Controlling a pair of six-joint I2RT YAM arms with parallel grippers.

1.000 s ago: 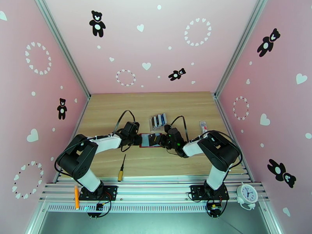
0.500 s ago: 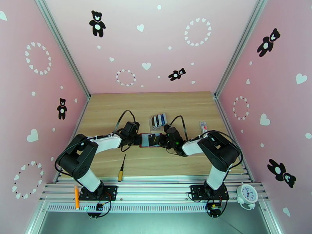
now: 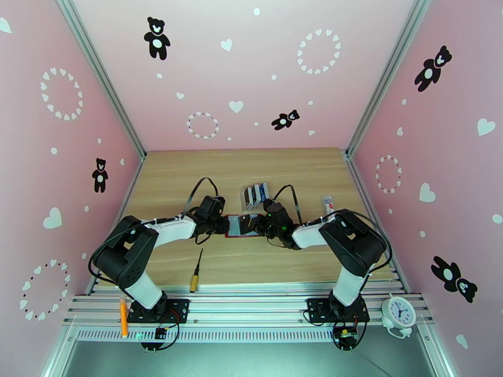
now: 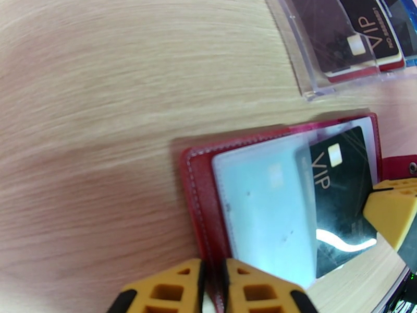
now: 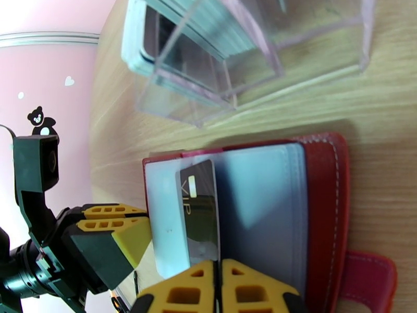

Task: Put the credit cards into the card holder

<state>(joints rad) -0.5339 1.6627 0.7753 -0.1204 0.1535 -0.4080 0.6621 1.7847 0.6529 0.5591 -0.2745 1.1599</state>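
The black card (image 4: 339,204) sits partway in a sleeve of the open wallet (image 4: 198,204), just ahead of the right gripper (image 5: 219,288) — its fingers pressed together at the card's end, pushing or nipping, we cannot tell. The left gripper (image 4: 213,290) pinches the wallet's edge — likely anchoring it. The rack (image 5: 208,63) stands beyond both.

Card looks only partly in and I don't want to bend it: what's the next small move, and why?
Probably ease the right claw a little toward the left claw, pushing the black card deeper into the clear sleeve. Only its leading edge looks tucked under, and the left claw pinches the card holder at its edge, which should brace it.
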